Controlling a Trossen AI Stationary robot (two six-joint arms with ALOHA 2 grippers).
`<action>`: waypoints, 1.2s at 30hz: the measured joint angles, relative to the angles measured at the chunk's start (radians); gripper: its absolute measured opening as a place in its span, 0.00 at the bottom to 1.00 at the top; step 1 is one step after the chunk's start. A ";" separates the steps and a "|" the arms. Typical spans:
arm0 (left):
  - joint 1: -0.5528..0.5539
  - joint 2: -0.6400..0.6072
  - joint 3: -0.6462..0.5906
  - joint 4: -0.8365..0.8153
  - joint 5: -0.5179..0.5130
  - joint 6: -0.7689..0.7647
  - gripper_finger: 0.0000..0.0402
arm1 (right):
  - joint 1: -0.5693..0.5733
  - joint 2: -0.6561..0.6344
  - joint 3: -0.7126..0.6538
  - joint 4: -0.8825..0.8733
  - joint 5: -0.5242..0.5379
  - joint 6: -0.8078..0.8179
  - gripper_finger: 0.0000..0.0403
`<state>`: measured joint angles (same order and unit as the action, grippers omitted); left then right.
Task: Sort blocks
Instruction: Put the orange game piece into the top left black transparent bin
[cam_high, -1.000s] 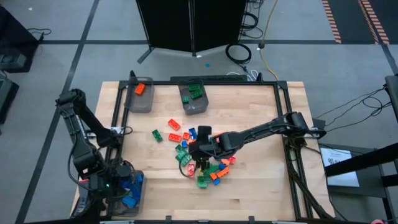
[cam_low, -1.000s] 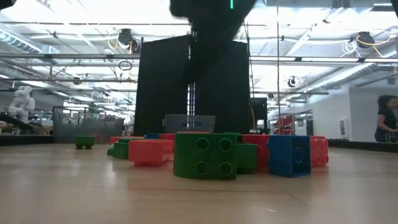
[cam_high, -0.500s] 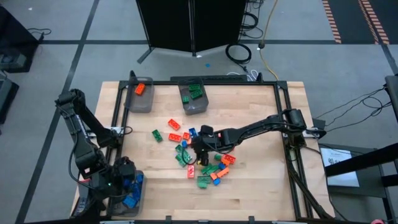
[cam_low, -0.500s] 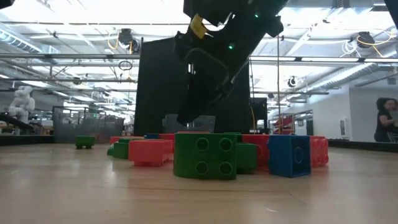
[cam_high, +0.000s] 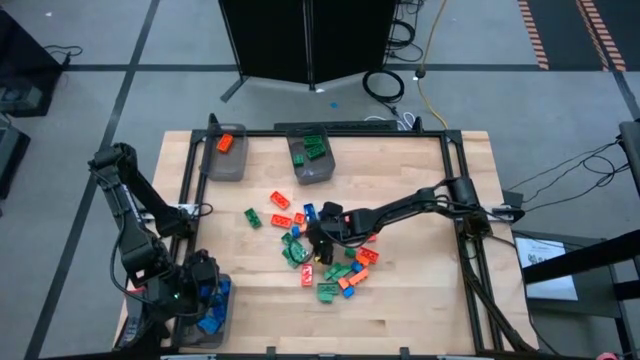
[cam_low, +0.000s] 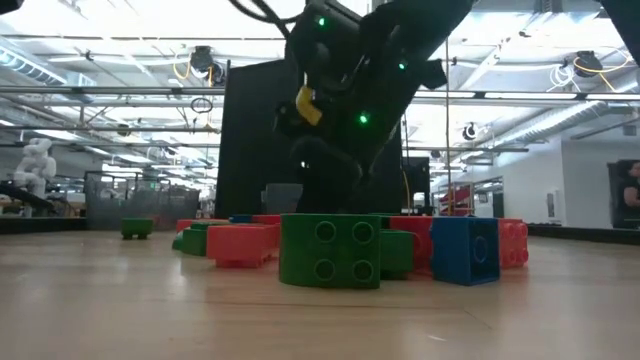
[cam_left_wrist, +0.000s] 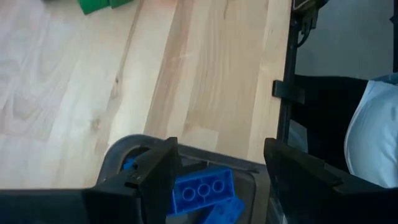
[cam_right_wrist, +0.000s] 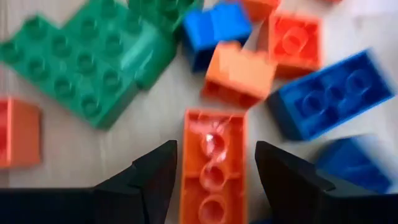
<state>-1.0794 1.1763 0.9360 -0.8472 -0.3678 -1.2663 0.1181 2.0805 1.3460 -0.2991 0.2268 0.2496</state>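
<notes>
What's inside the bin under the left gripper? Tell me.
Blue blocks lie in the bin. The open left gripper hangs above them. Its fingers hide most of the bin, so no count.

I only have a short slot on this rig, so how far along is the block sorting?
Early on. Done: one orange block in the far-left bin, a few green blocks in the bin beside it, some blue blocks in the near-left bin. In hand: the right gripper, jaws open, straddles an orange brick in the pile; the left gripper hangs open over the blue bin. Left: most of the pile.
</notes>
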 joint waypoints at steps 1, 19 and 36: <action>0.000 0.000 0.000 0.001 -0.005 0.000 0.60 | 0.001 0.002 -0.001 -0.010 -0.001 0.002 0.53; 0.001 0.000 0.000 -0.005 -0.272 0.091 0.60 | 0.008 0.002 0.119 -0.080 0.010 -0.073 0.29; 0.034 0.000 0.000 -0.158 -1.197 0.305 0.60 | 0.006 -0.009 0.513 0.084 0.080 -0.648 0.29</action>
<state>-1.0458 1.1763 0.9360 -1.0056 -1.5645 -0.9615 0.1245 2.0715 1.8585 -0.2154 0.3071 -0.3980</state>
